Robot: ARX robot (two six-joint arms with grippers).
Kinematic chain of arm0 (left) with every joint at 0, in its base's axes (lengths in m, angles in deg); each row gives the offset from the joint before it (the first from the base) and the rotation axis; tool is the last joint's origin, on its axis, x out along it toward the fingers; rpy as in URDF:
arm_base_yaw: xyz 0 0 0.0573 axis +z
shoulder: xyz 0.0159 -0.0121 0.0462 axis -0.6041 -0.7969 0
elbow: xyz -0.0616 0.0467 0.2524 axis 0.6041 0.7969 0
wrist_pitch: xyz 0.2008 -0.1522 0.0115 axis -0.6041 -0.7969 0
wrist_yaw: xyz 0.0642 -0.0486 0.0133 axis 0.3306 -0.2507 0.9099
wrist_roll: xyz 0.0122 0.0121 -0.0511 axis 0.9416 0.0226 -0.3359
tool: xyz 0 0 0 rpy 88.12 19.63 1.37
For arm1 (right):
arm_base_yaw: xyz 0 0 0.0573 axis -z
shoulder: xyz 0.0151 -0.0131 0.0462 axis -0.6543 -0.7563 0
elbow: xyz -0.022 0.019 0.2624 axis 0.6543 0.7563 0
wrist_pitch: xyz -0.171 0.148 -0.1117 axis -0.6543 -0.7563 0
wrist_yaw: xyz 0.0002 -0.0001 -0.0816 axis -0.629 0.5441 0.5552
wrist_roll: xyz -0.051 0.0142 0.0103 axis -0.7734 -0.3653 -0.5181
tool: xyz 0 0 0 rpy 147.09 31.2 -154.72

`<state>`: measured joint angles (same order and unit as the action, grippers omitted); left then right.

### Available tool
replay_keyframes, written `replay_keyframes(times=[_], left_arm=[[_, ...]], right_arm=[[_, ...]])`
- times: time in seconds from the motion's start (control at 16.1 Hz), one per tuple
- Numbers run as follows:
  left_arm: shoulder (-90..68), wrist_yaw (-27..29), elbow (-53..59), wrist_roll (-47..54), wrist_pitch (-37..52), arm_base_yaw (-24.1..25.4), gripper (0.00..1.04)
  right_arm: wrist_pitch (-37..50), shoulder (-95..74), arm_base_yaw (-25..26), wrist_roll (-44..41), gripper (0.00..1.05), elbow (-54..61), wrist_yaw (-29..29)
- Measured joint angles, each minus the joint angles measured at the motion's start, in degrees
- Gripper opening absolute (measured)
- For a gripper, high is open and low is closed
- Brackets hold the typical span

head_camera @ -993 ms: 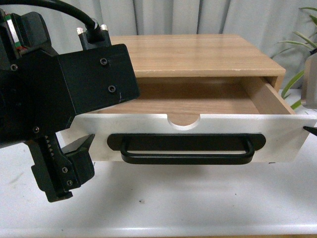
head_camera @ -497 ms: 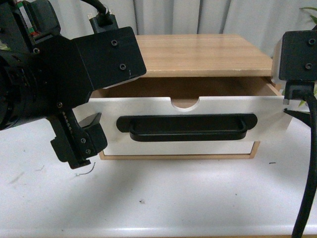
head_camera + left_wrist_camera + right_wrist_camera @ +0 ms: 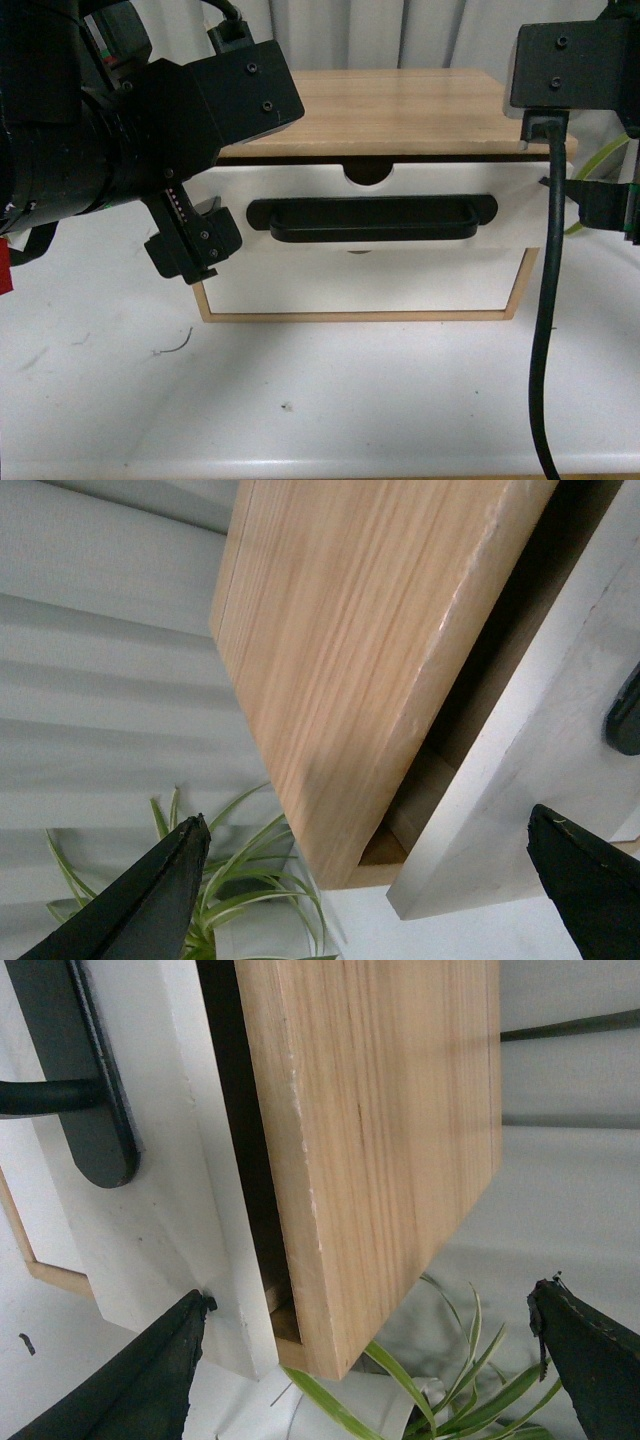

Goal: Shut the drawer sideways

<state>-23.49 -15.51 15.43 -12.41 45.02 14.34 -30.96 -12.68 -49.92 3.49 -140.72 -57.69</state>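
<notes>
The drawer (image 3: 300,190) has a white front panel, a long black bar handle (image 3: 370,217) and a half-round notch (image 3: 368,172) in its top edge. It sits almost fully inside the light wood cabinet (image 3: 400,110). The wrist views show a narrow dark gap between the panel (image 3: 520,750) (image 3: 170,1210) and the cabinet body. My left gripper (image 3: 195,250) is open at the panel's left end, and its fingers (image 3: 150,900) straddle that corner. My right gripper (image 3: 600,205) is open at the panel's right end, with one finger (image 3: 130,1380) touching the panel.
Below is a white-fronted drawer without a handle (image 3: 360,280), set in a wood frame. The cabinet stands on a white table (image 3: 330,400). A green plant (image 3: 430,1390) and a grey curtain (image 3: 100,680) are behind. A black cable (image 3: 545,300) hangs from my right arm.
The drawer has slid back from wide open to almost shut. Both grippers have moved back with the panel's two ends. The lower drawer front has come into view.
</notes>
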Motion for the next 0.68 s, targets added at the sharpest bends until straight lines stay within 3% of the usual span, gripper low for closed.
replay_keyframes(times=[0.56,0.68], left_arm=[[-5.0,1.1,-3.3,-3.1,4.5,0.0,0.98],[3.9,-1.0,3.1,-8.2,-2.2,-1.7,0.98]], right_arm=[[3.0,-3.8,-0.6,3.1,0.98,-3.2,0.4],[4.8,1.9,-0.7,9.4,0.98,4.1,-1.0]])
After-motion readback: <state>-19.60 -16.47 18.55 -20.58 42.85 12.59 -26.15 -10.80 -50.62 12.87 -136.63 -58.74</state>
